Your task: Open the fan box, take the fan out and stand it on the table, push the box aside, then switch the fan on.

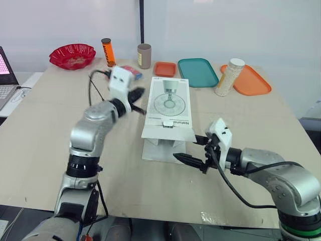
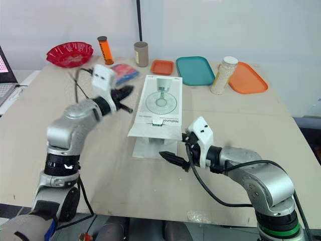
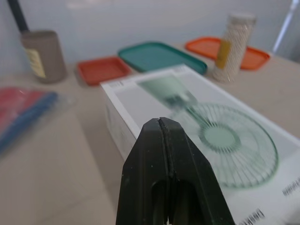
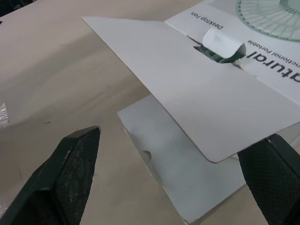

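The fan box (image 1: 168, 108) lay flat near the middle of the table (image 1: 45, 130), its printed face up. At its near end the top flap (image 4: 201, 98) stuck out level over the table and a lower flap (image 1: 159, 150) lay down on the tabletop, so the opening step looked largely done. No fan stood on the table; it was presumably inside the box. Taking it out, standing it up, pushing the box aside and switching it on all remained.

The right gripper (image 1: 186, 149) sat just beside that open end with its fingers wide apart, holding nothing. The left gripper (image 3: 161, 123) hovered by the box's left edge, fingers pressed together and empty. Trays (image 1: 198, 71) lined the far edge.
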